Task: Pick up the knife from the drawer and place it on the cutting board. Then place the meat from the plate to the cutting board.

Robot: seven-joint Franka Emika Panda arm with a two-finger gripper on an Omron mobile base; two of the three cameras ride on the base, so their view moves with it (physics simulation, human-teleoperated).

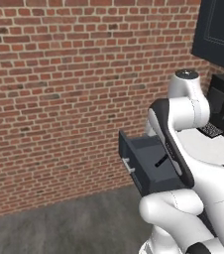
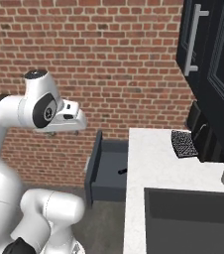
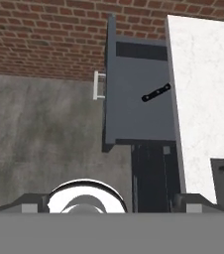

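The knife (image 3: 156, 93) lies inside the open drawer (image 3: 139, 99), on its flat floor, near the side that adjoins the bench (image 3: 203, 89). It lies diagonally across the drawer floor. From the hand view it reads as a short, slim, dark object; the blade and the handle cannot be told apart at this size. In the right base view the knife (image 2: 122, 171) shows as a small dark mark, close to the bench edge. The drawer is a dark grey box, pulled fully out over the grey floor (image 3: 39, 129), with a small silver bar handle (image 3: 99, 85) on its front face. No writing or label can be read on any item. The fingers (image 2: 55, 131) stand apart and hold nothing, high above the drawer, well apart from the knife.
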